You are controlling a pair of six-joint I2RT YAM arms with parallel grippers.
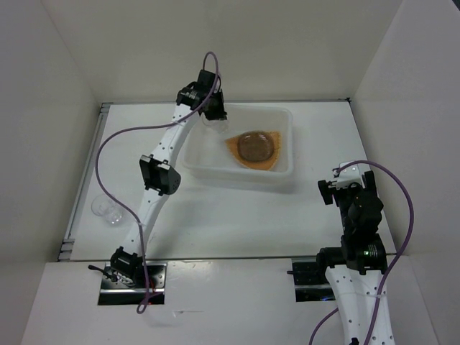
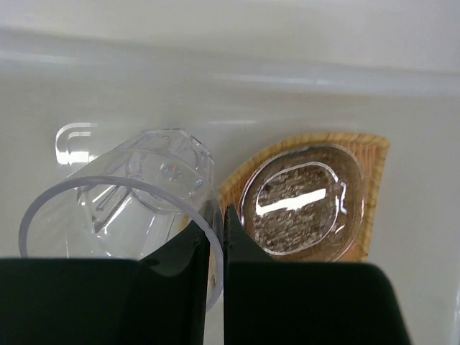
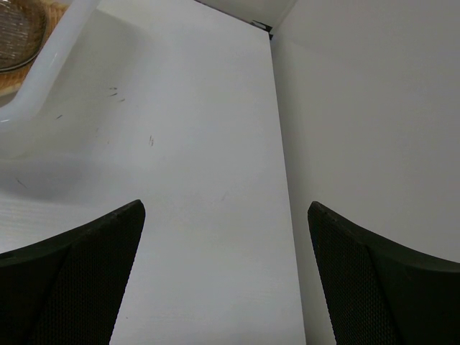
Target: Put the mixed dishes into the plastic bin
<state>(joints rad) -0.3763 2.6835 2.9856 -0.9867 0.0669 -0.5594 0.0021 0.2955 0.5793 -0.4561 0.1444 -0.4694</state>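
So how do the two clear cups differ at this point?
The held cup is pinched at its rim by the left gripper, tipped on its side over the plastic bin; the table cup sits free outside the bin, near the left edge of the table. Both are small and clear.

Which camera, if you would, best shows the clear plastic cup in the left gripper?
Left wrist: the clear plastic cup fills it, rim pinched in the left gripper. The top view shows only a faint blur; the right wrist view shows none of it.
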